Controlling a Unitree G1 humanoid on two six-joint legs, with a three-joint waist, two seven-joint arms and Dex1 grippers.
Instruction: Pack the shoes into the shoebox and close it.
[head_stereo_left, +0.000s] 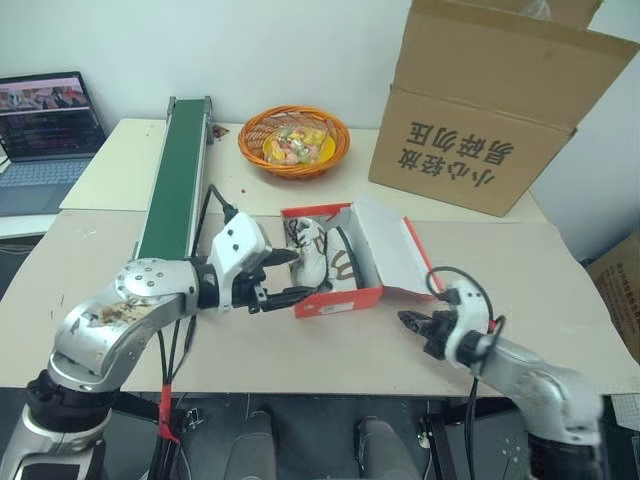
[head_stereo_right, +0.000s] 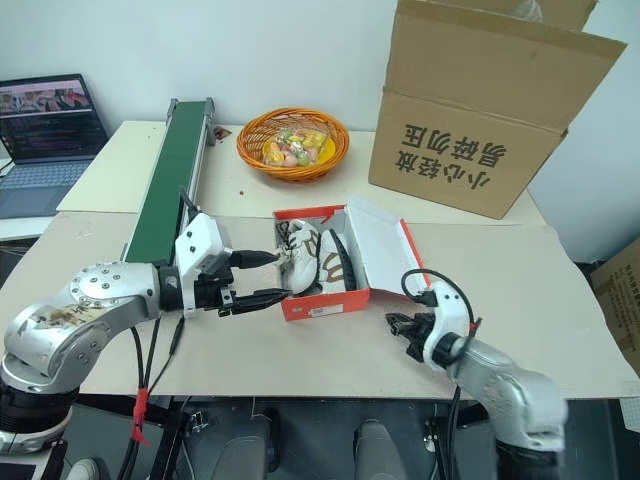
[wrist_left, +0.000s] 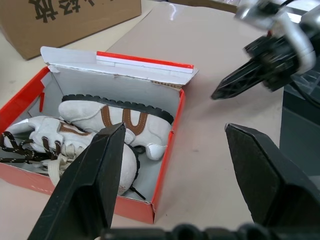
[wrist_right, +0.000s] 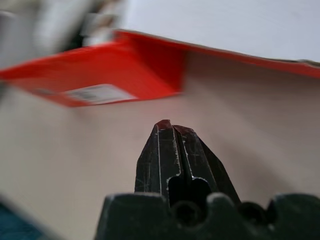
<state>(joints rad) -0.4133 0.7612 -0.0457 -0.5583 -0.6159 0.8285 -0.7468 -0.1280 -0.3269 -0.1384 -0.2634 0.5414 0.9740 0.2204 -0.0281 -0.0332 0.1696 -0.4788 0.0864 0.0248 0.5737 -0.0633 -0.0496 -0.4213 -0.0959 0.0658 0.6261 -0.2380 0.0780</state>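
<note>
Closed tight, the right gripper (head_stereo_left: 412, 321) sits low over the table (head_stereo_left: 520, 270) just off the front right corner of the shoebox (head_stereo_left: 340, 298), its two black fingers pressed together with nothing between them; its own wrist view shows the tips meeting in front of the red box wall, which is smeared and hard to read there. On the other side, the left gripper (head_stereo_left: 283, 277) has its fingers spread apart at the box's left end, one finger (wrist_left: 95, 175) reaching over the rim toward the laces and the other lower, by the red front wall; whether either finger touches the box or a shoe cannot be told. Both shoes (wrist_left: 107, 125) lie inside the open box, white with brown side marks and dark laces, one partly hidden behind the left finger in the wrist view. The lid (head_stereo_left: 395, 250) stands open, leaning back to the right, white inside. Farther back, a green conveyor belt (head_stereo_left: 180, 180) runs along the left, a wicker basket (head_stereo_left: 293, 142) holds colourful small items too small to identify, and a big brown carton (head_stereo_left: 490, 110) is cut off at the top. A laptop (head_stereo_left: 45, 130) sits at the far left, partly out of frame.
</note>
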